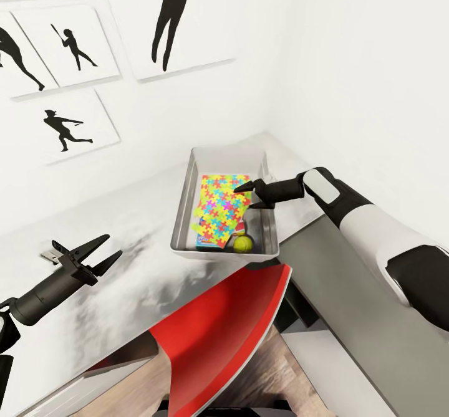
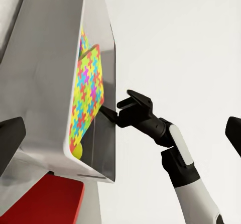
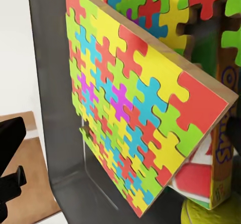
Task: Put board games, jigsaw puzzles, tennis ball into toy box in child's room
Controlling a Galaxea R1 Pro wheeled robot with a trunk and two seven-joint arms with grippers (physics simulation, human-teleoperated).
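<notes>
The light grey toy box (image 1: 184, 205) stands on the table (image 1: 125, 267) near the wall corner. Inside it a multicoloured jigsaw puzzle (image 1: 219, 212) lies tilted, one edge raised, over a second puzzle sheet (image 3: 165, 3) and a printed board game (image 3: 221, 158). A blue board game edge (image 1: 207, 240) shows at the box's near end, beside the tennis ball (image 1: 243, 243). My right gripper (image 1: 247, 195) hangs over the box's right side at the puzzle's raised edge, fingers apart, open. The left gripper (image 1: 100, 254) is open above the bare table, well left of the box.
A red chair (image 1: 224, 330) stands tucked under the table's front edge below the box. The dark grey table section (image 1: 355, 292) runs to the right under my right arm. Black silhouette pictures (image 1: 68, 124) hang on the white wall behind.
</notes>
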